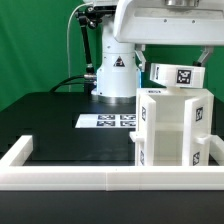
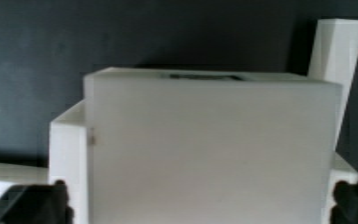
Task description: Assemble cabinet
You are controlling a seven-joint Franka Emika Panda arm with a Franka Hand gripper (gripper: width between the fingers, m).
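Your tool straddled the white block above the cabinet, which stood upright just beside the marker board, and whether it gripped I could not tell, so you needed centred, gentle closing.

**Black table's load**

The flat black table carries the marker board near its middle. A low white plastic border frame runs along the near edge. A white plastic box-like cabinet body stands upright at the exterior view's right.
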